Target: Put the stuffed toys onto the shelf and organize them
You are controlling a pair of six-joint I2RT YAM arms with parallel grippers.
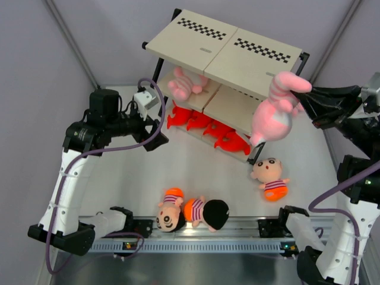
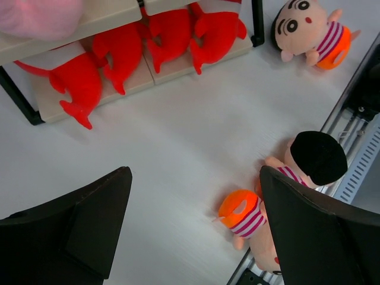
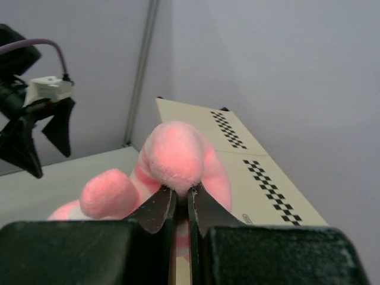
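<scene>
My right gripper (image 1: 304,98) (image 3: 182,193) is shut on a limb of a pale pink plush animal (image 1: 275,111) (image 3: 176,151), which hangs in the air in front of the right end of the shelf (image 1: 225,50) (image 3: 252,169). Another pink plush (image 1: 185,84) (image 2: 38,15) lies on the middle tier. One boy doll (image 1: 270,176) (image 2: 309,29) lies on the table near the shelf's right leg. Two more dolls (image 1: 172,211) (image 1: 208,212) (image 2: 246,215) (image 2: 317,157) lie by the front rail. My left gripper (image 1: 155,126) (image 2: 196,172) hovers open and empty left of the shelf.
Several red plush toys (image 1: 208,127) (image 2: 119,53) line the bottom tier. A metal rail (image 1: 237,228) runs along the near table edge, with the two front dolls against it. Grey walls enclose the table on three sides.
</scene>
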